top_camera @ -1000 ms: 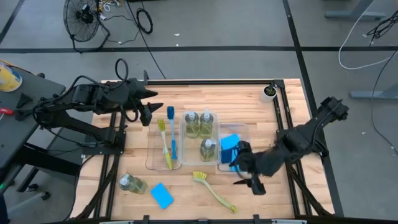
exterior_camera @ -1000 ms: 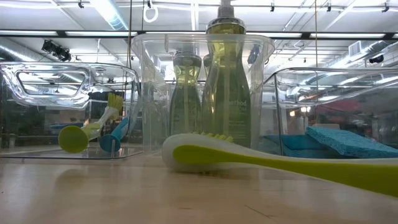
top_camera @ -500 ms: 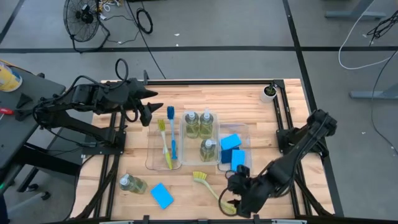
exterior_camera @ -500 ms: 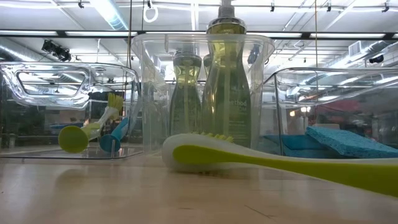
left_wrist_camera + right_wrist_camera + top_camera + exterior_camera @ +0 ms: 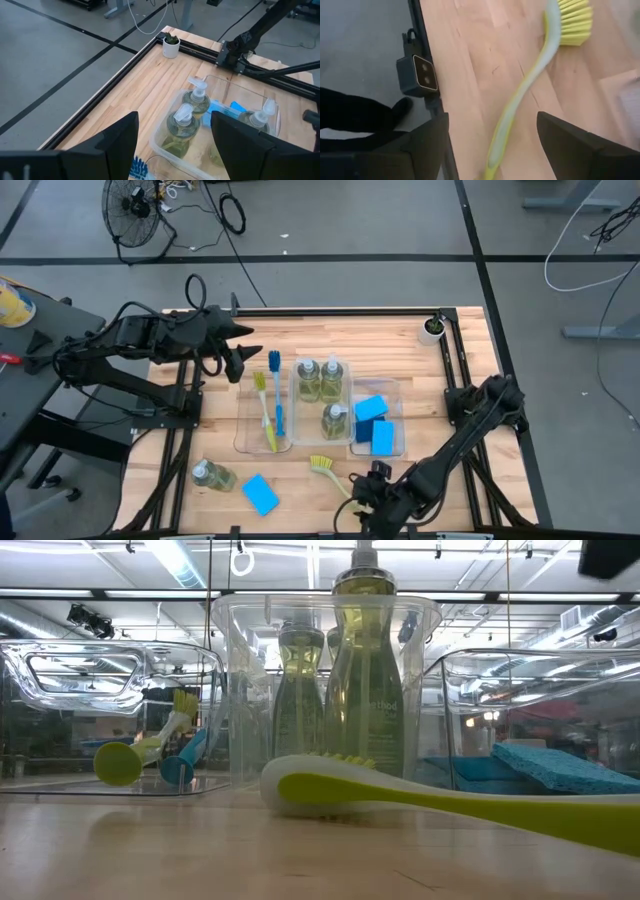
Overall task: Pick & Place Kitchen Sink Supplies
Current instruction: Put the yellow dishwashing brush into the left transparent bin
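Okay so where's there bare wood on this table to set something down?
Bare wood runs along the far edge, between the trays and the small white cup. The right edge beside the sponge tray is open too. The near strip is crowded: loose bottle, blue sponge, yellow-green brush, right pincer.

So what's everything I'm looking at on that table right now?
Soap bottles: four, clear with yellow-green soap; three in the middle tray, one lying loose at front left.
Sponges: four, blue; three in the right tray, one loose at front left.
Dish brushes: three; one yellow-green and one blue in the left tray, one yellow-green loose at front.
Trays: three, clear, mid-table.
Cup: one, white, back right corner.
Left end effector: open, raised at back left.
Right end effector: open, over the loose brush's handle.
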